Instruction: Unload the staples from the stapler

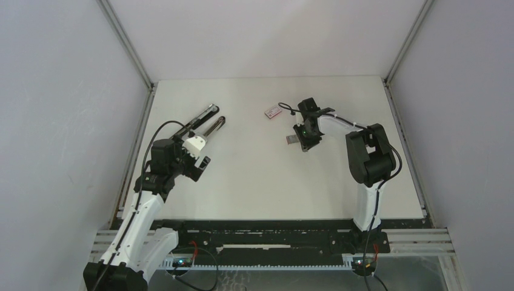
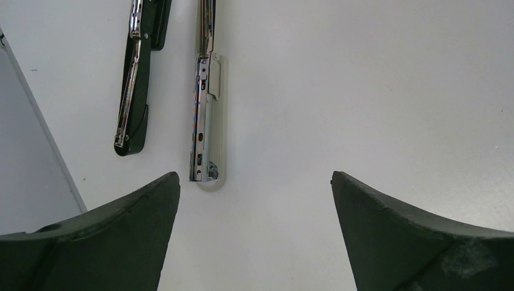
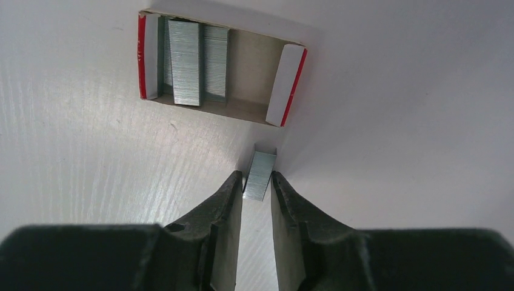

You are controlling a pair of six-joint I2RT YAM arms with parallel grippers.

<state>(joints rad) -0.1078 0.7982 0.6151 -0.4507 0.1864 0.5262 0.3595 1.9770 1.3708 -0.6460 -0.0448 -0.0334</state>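
Down low over the table (image 1: 254, 188), the right gripper (image 3: 257, 177) has its jaws drawn narrow around the staples (image 3: 259, 173). This short silver-grey strip lies on the white surface with one dark finger on each side. The fingers (image 3: 227, 200) sit at the strip's edges, but I cannot tell whether they are actually pressing on it or only flanking it. Just beyond the strip's far end lies a small open box (image 3: 285, 85) with red-and-white end flaps. It holds several more staple strips (image 3: 185, 60) side by side. Farther back on the table is a small pinkish-red piece (image 1: 273, 112), apart from the box.

Well away on the left side, the left gripper (image 2: 254, 179) hangs with its jaws wide apart and nothing between them. Just ahead of it lie two staplers (image 2: 206, 115), both swung open. The black one (image 2: 134, 91) and the silver-and-cream one (image 2: 203, 139) rest flat on the table, spread apart at the near ends.
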